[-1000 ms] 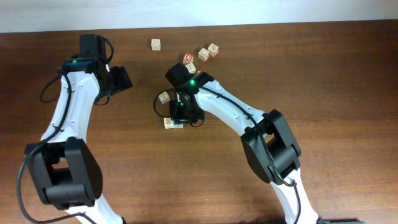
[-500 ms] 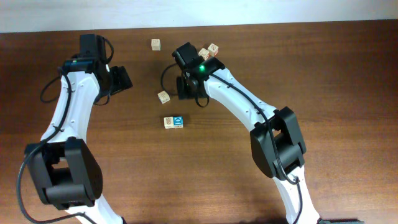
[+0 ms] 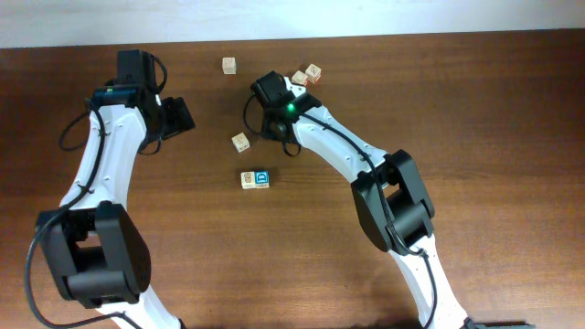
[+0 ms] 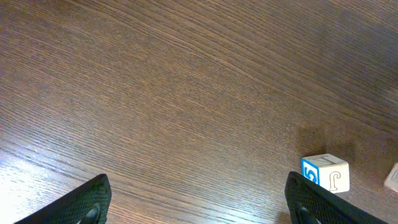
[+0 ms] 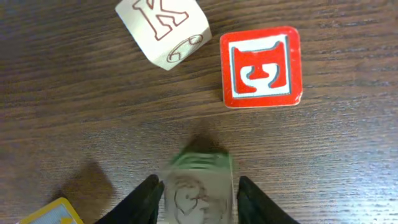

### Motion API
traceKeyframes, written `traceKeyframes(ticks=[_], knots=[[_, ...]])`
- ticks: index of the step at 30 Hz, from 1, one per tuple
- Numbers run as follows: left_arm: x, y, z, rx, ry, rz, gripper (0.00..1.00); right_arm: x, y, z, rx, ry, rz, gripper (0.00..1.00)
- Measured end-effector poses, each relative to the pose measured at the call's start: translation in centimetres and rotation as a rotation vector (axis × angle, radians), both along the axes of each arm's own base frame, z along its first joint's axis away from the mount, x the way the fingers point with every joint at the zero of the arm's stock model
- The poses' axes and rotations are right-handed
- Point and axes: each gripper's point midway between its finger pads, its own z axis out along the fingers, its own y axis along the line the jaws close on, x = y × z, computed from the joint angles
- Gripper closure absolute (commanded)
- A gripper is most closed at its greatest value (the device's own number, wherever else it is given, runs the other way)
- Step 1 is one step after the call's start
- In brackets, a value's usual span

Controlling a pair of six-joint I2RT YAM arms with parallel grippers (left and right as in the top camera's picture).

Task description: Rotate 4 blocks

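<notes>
Far centre of table [image 3: 475, 110], right gripper [image 5: 199, 202] closing on blurred pale cube [image 5: 199, 180], red cube [image 5: 261, 65] and K cube [image 5: 165, 31] just beyond, blue cube [image 3: 262, 178] nearer, touching second pale cube [image 3: 248, 179], left gripper [image 4: 198, 196] spread wide over wood at far left.

Dark wooden table [image 3: 512, 119], pale wall [image 3: 292, 16].

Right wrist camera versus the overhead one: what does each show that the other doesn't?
Only the right wrist view: a red-faced block and a blurred pale block between the fingers of the right gripper; overhead, the arm hides both. Only overhead: both whole arms, the left gripper, a blue-faced block and a lone pale block near the far edge. Both: the brown wooden table and loose letter blocks.
</notes>
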Motion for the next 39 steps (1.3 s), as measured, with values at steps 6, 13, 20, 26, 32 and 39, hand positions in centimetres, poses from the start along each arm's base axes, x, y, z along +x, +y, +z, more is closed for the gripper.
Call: traceKeyframes(ticks=[6, 13, 20, 26, 32, 39], knots=[[0.0, 0.0, 0.0, 0.0, 0.0, 0.0, 0.12, -0.6, -0.5, 0.0, -0.025, 0.028, -0.001, 0.75], [0.0, 0.0, 0.0, 0.0, 0.0, 0.0, 0.12, -5.0, -0.7, -0.1, -0.022, 0.226, 0.11, 0.76], [0.0, 0.0, 0.0, 0.0, 0.0, 0.0, 0.12, -10.8, -0.3, -0.2, -0.006, 0.446, 0.213, 0.76], [0.0, 0.0, 0.0, 0.0, 0.0, 0.0, 0.12, -13.0, 2.6, -0.1, -0.004, 0.45, 0.321, 0.75], [0.0, 0.0, 0.0, 0.0, 0.0, 0.0, 0.12, -12.6, 3.2, -0.1, 0.019, 0.432, 0.332, 0.74], [0.0, 0.0, 0.0, 0.0, 0.0, 0.0, 0.12, -13.0, 2.9, -0.7, 0.009, 0.448, 0.334, 0.61]])
